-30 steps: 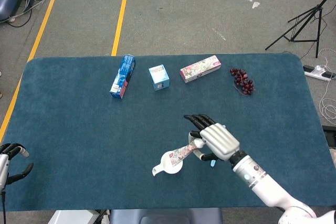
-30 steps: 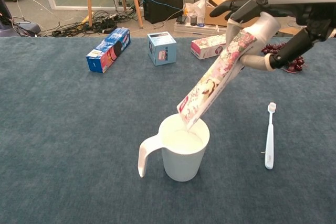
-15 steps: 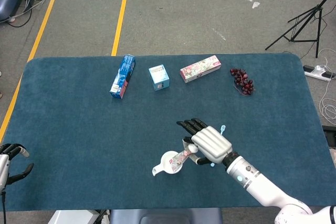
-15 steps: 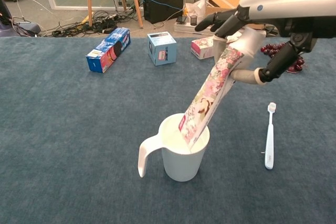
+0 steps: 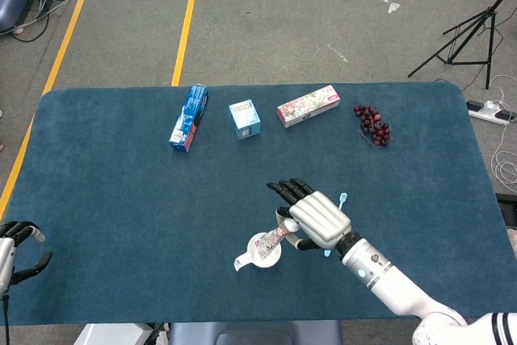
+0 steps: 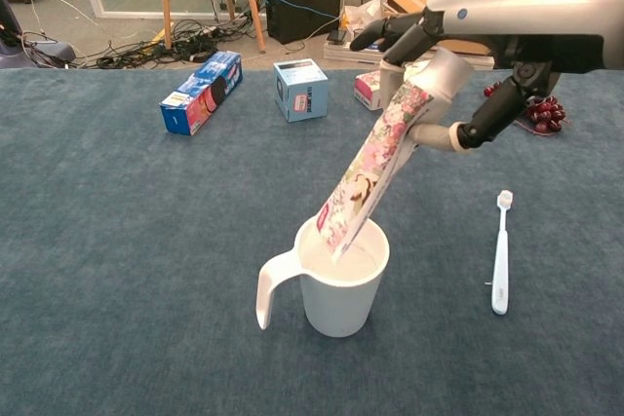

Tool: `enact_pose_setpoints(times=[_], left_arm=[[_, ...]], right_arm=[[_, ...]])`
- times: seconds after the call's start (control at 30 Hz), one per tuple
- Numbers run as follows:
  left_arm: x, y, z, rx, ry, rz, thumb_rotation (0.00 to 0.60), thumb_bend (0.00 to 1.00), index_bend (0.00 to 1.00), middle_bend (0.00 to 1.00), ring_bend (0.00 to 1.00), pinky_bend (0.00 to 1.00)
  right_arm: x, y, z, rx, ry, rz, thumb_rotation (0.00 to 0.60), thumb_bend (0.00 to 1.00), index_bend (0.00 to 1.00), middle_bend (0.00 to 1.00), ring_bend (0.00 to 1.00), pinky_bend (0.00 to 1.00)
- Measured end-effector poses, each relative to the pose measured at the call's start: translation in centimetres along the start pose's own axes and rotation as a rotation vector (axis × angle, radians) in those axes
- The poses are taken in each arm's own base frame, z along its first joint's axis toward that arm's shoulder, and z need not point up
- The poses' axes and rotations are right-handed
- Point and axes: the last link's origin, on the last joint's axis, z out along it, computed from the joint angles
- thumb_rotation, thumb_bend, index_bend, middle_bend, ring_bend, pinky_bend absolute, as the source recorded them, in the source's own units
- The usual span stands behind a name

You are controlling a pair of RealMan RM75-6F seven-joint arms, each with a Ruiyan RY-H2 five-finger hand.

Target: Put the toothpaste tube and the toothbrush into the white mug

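Note:
My right hand (image 6: 458, 75) (image 5: 311, 217) holds the floral toothpaste tube (image 6: 375, 161) (image 5: 275, 236) by its cap end, tilted, with its flat lower end inside the mouth of the white mug (image 6: 336, 291) (image 5: 260, 252). The mug stands upright near the table's front, handle to the left. A white toothbrush (image 6: 500, 252) (image 5: 342, 199) lies flat on the blue cloth to the right of the mug, bristle end away from me. My left hand (image 5: 14, 250) is held above the table's front left corner, fingers apart and holding nothing.
Along the far side of the table lie a blue box (image 5: 188, 116) (image 6: 202, 92), a small light-blue box (image 5: 244, 119) (image 6: 300, 89), a floral carton (image 5: 307, 105) (image 6: 375, 88) and a bunch of dark grapes (image 5: 373, 124) (image 6: 538, 110). The blue cloth (image 5: 113, 199) covers the table.
My right hand has shifted left and toward the mug, and the tube's lower end has gone from just above the rim to inside the mug. The left hand has stayed put.

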Motion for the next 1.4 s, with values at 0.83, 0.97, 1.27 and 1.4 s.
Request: enact_pose_setpoints(times=[0.83, 0.97, 1.27, 1.4], left_arm=[[0.1, 0.0, 0.0, 0.002, 0.001, -0.001, 0.6, 0.25, 0.51, 0.4, 0.31, 0.33], [0.1, -0.1, -0.1, 0.002, 0.003, -0.002, 0.6, 0.25, 0.51, 0.4, 0.31, 0.33], [0.2, -0.1, -0.1, 0.002, 0.004, -0.005, 0.6, 0.25, 0.51, 0.4, 0.31, 0.33], [0.2, -0.1, -0.1, 0.003, 0.003, -0.004, 0.6, 0.25, 0.51, 0.4, 0.31, 0.33]], right_arm=[[-1.2, 0.0, 0.5, -0.008, -0.038, -0.059, 0.6, 0.35, 0.61, 0.06, 0.0, 0.08], [-1.6, -0.1, 0.8, -0.008, -0.047, -0.073, 0.6, 0.35, 0.61, 0.06, 0.0, 0.08], [-2.6, -0.3, 1.5, -0.012, -0.07, -0.092, 0.6, 0.35, 0.61, 0.06, 0.0, 0.08], [-3.0, -0.3, 1.7, -0.011, -0.079, -0.097, 0.6, 0.35, 0.61, 0.06, 0.0, 0.08]])
